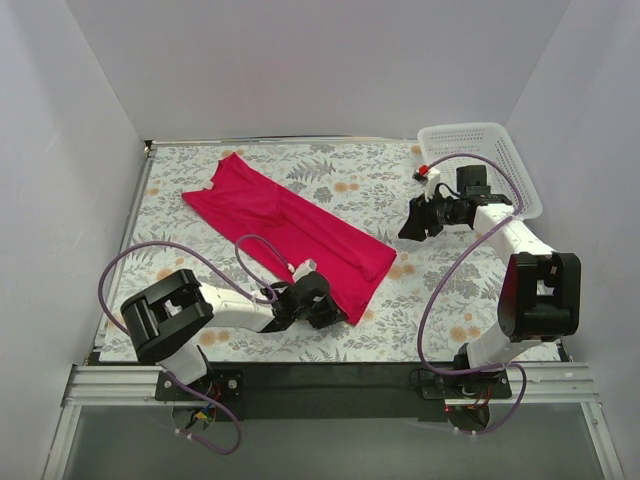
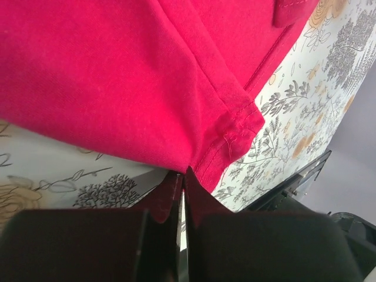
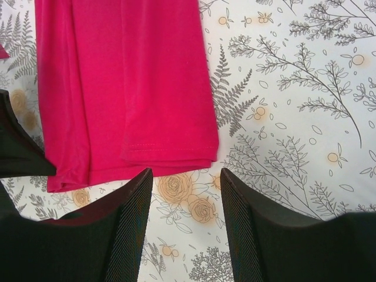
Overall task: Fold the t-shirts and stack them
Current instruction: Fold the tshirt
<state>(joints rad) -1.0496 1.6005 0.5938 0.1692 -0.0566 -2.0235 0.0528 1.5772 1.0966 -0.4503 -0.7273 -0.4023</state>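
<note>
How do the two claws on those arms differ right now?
The left gripper is shut, pinching the t-shirt at its near edge; the right gripper is open and empty. The left gripper sits low at the cloth; the right gripper is apart from it, nearer the basket. Both have black fingers.

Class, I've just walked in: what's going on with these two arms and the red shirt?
The left gripper is shut on a hem corner of the magenta t-shirt, which lies on the floral table as a long diagonal strip. The right gripper hangs open near the other hem corner, holding nothing. The white basket stands at the far right, apart from the shirt.
</note>
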